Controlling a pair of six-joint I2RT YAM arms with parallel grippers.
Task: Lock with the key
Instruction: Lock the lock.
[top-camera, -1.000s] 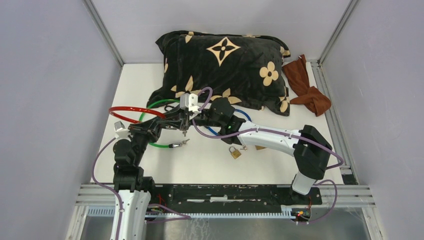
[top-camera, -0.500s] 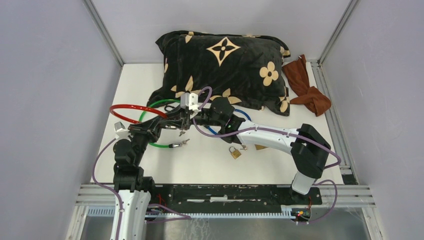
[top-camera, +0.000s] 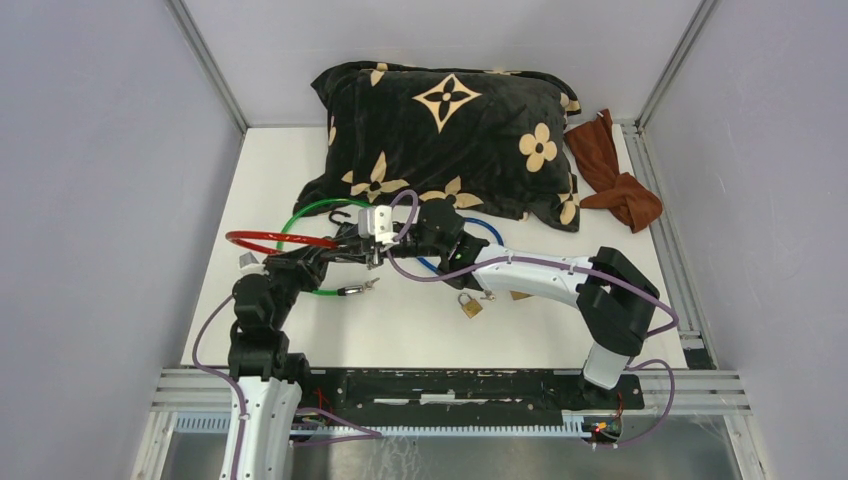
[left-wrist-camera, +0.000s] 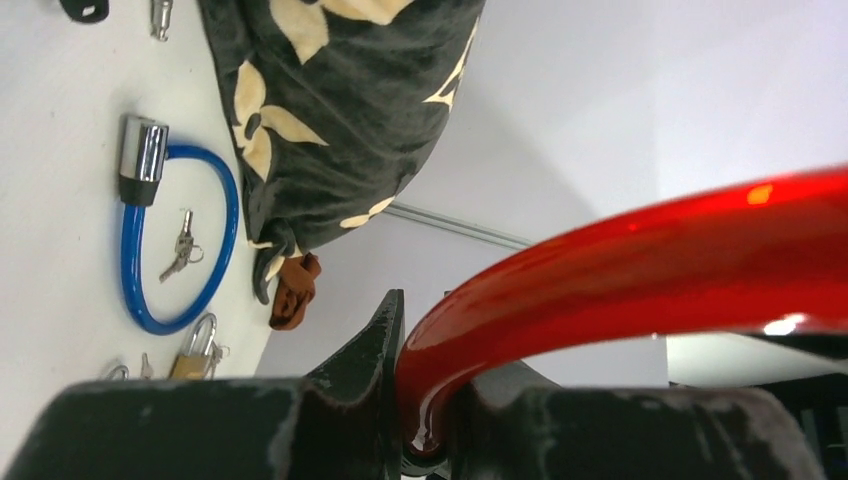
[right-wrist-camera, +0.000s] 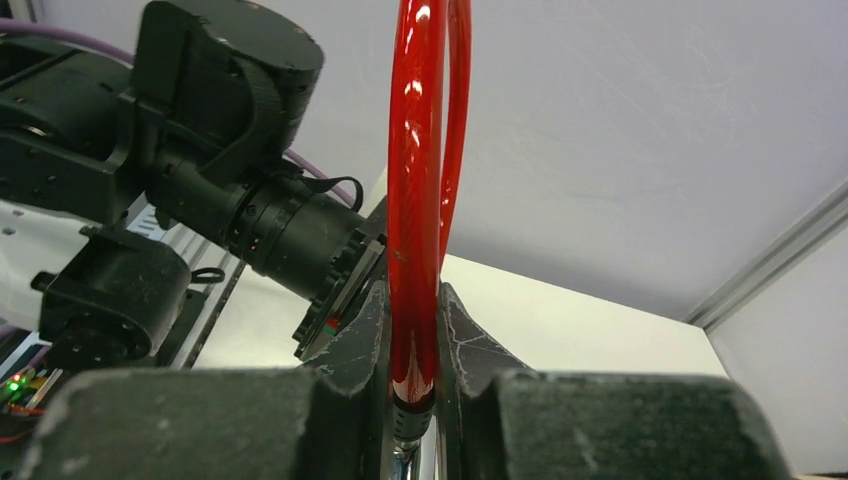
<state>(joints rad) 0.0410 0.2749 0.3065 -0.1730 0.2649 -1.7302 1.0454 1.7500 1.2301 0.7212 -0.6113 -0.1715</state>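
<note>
Red cable lock (right-wrist-camera: 412, 200) pinched by left tool (left-wrist-camera: 430, 385) and right tool (right-wrist-camera: 412, 340), pillow (top-camera: 450, 130) just behind, left wall (top-camera: 100, 200) near.

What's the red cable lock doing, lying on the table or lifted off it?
Lifted. The left gripper and right gripper each pinch the red cable lock, whose loop stands clear of the table.

Top cam looks down from behind; both wrist cams close-up on shared red cable (right-wrist-camera: 410, 250).

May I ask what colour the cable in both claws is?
The cable is red, clearest in right wrist view.
</note>
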